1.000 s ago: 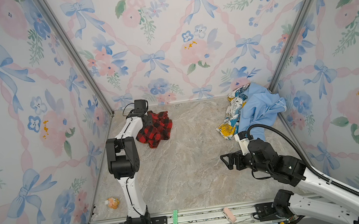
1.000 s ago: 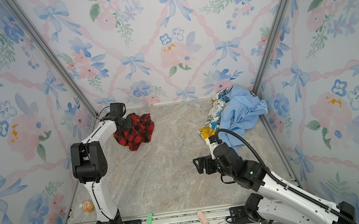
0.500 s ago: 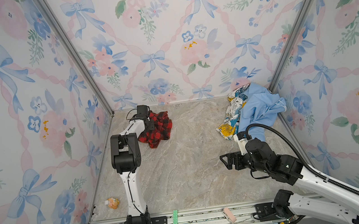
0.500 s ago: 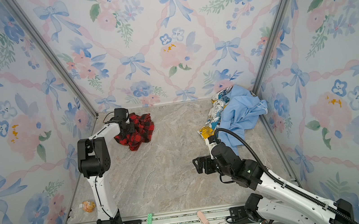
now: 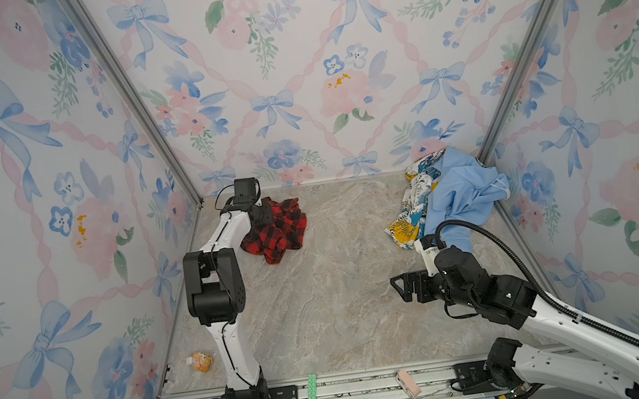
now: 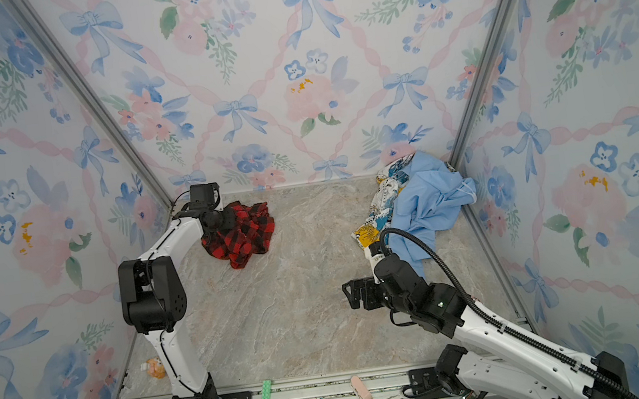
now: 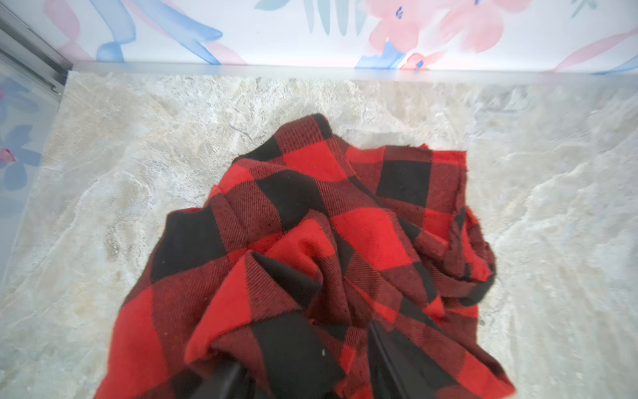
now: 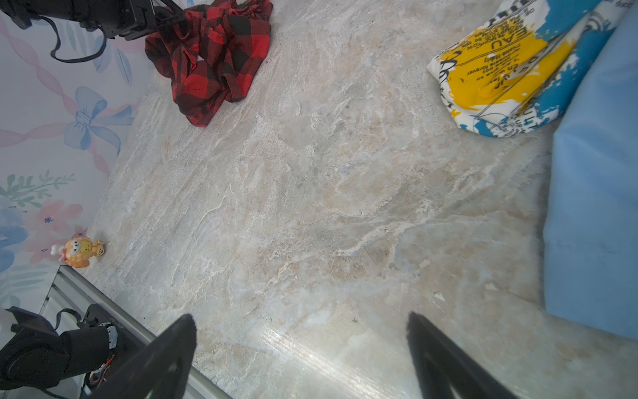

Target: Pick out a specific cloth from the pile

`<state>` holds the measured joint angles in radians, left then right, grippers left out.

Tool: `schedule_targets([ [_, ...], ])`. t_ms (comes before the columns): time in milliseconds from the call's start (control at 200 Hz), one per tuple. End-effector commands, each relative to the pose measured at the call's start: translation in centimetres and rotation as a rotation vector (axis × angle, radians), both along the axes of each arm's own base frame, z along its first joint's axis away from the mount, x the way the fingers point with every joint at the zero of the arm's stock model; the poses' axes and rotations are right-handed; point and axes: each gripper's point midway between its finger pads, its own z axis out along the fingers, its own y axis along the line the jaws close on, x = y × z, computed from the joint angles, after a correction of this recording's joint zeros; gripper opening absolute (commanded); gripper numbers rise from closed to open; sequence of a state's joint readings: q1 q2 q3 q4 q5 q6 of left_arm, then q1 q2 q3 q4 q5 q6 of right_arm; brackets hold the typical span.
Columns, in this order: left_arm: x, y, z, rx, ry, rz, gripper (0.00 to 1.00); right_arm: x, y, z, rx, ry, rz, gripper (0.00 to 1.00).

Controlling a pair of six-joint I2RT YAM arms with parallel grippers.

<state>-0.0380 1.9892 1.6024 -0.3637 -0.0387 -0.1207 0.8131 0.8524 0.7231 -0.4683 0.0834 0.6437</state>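
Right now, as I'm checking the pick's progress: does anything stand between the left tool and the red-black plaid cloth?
Nothing visible does. The left tool sits right in the folds of the plaid cloth, jaws parted. The cloth lies apart from the pile, with bare tabletop between.

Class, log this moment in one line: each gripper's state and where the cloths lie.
left gripper: open, at red-black plaid cloth, back left | right gripper: open, empty | pile: back right corner
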Motion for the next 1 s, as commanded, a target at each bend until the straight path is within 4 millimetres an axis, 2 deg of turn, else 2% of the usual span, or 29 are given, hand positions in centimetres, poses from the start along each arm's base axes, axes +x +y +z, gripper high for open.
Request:
schedule_targets([
  [0,-1.0,-0.7,2.0,-0.024,-0.035,-0.028,0.6,0.0,0.3,0.4,0.01,-0.009,0.01,0.97],
  [60,-1.5,-0.8,3.0,-0.03,-0.055,-0.03,0.69,0.1,0.4,0.4,0.008,-0.011,0.01,0.97],
  [105,-1.8,-0.7,3.7,-0.029,-0.075,-0.023,0.82,0.2,0.6,0.4,0.007,-0.01,0.013,0.97],
  [180,-2.4,0.1,4.9,-0.002,-0.116,0.009,0.98,0.3,1.0,0.3,0.009,-0.002,0.023,0.97],
  [285,-2.8,2.0,5.3,0.049,-0.158,0.069,0.98,0.4,1.7,0.4,0.02,0.007,0.039,0.97],
  [425,-2.4,3.7,3.1,-0.107,-0.158,0.085,0.98,0.4,2.3,0.7,0.02,0.01,0.05,0.97],
  [510,-1.9,3.7,1.8,-0.221,-0.15,0.061,0.98,0.2,2.4,0.9,0.018,0.008,0.052,0.97],
  [640,-1.2,2.6,0.5,-0.324,-0.152,0.018,0.98,0.0,2.1,0.9,0.017,0.004,0.037,0.97],
  [995,-1.0,0.9,-3.0,-0.407,-0.091,-0.029,0.98,-0.4,1.4,1.0,0.01,0.0,0.023,0.97],
])
